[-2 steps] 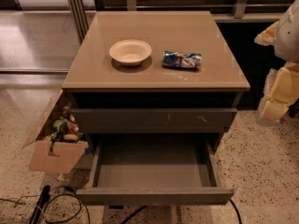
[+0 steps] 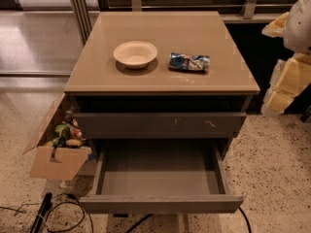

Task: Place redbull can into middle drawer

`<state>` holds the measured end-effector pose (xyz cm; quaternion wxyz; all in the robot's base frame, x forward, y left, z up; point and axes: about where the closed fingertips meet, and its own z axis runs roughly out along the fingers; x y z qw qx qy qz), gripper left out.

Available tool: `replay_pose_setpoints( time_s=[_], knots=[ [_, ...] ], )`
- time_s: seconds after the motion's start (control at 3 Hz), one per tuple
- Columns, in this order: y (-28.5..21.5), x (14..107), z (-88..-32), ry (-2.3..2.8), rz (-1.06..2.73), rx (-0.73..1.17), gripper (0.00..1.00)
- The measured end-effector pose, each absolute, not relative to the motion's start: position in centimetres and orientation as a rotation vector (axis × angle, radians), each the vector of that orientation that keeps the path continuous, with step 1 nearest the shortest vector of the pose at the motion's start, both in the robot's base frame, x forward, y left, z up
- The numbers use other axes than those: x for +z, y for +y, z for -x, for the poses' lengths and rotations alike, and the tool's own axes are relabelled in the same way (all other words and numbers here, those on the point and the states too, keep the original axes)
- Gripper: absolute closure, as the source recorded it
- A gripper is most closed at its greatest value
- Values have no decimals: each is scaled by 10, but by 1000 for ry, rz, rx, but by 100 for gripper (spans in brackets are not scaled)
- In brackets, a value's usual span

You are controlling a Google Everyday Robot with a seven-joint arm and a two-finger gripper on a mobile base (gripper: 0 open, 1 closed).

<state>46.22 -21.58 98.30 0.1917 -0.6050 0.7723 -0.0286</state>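
Observation:
The redbull can (image 2: 189, 62), blue and silver, lies on its side on the cabinet top (image 2: 194, 33), right of a cream bowl (image 2: 135, 54). The middle drawer (image 2: 160, 171) is pulled open low at the front, with a bare grey floor and a plain front. Above it is a shut drawer front with white scratches (image 2: 160, 125). My gripper (image 2: 284, 86), cream-coloured, hangs at the right edge of the view beside the cabinet. It is well above the height of the cabinet top and well apart from the can.
An open cardboard box (image 2: 58, 149) of small items stands on the floor against the cabinet's left side. Black cables (image 2: 53, 212) lie on the speckled floor at the front left. A metal frame (image 2: 77, 8) stands behind the cabinet.

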Motion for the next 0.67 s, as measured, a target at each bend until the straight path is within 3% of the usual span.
replay_pose_setpoints(
  time_s=[0.67],
  knots=[
    [-222,985,-542,2023,1483,75,0]
  ],
)
